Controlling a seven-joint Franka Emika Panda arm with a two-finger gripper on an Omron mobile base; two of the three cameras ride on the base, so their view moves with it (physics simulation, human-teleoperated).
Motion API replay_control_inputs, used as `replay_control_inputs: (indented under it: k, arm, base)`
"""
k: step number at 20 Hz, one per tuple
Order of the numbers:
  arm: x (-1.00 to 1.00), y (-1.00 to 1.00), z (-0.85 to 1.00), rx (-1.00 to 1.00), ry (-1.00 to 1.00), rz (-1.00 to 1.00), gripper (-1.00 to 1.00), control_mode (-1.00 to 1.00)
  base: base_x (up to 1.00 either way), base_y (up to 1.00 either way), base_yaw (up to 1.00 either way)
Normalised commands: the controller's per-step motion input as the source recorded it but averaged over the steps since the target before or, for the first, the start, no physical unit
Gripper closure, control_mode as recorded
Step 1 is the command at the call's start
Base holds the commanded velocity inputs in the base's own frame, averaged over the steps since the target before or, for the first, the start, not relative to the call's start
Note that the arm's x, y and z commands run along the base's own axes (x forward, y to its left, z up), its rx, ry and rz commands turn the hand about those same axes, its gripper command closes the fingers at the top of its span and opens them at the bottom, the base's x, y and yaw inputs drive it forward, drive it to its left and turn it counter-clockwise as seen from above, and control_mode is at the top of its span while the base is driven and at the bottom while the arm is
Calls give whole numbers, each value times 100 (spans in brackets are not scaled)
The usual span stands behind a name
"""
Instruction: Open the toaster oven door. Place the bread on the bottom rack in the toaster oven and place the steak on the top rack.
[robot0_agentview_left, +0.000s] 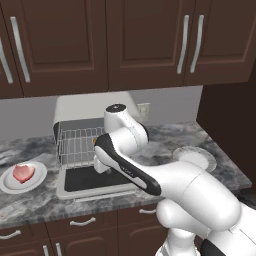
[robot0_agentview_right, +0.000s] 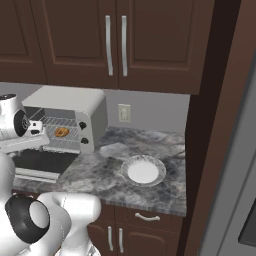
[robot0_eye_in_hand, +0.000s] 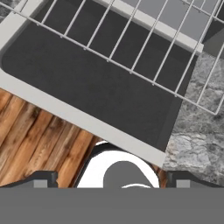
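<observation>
Left base view: the toaster oven door (robot0_agentview_left: 92, 181) lies dropped open, and the steak (robot0_agentview_left: 23, 173) waits on its plate (robot0_agentview_left: 41, 176); we should fetch it next.

Right base view: the bread (robot0_agentview_right: 61, 132) sits on a rack.

Hand view: the gripper (robot0_eye_in_hand: 113, 181) stands spread wide, empty. No writing is legible.

We see a glossy white arm (robot0_agentview_left: 200, 195) of rounded, bulbous segments, with black bands and caps at its joints and small dark finger tips (robot0_eye_in_hand: 41, 178).
</observation>
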Motion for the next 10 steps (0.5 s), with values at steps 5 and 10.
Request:
replay_control_inputs:
  k: [5,10]
  arm:
    - [0,0,0,0,0,0,-100,-100]
    - [0,0,0,0,0,0,-100,-100]
  base:
    - [0,0,0]
    - [0,0,0]
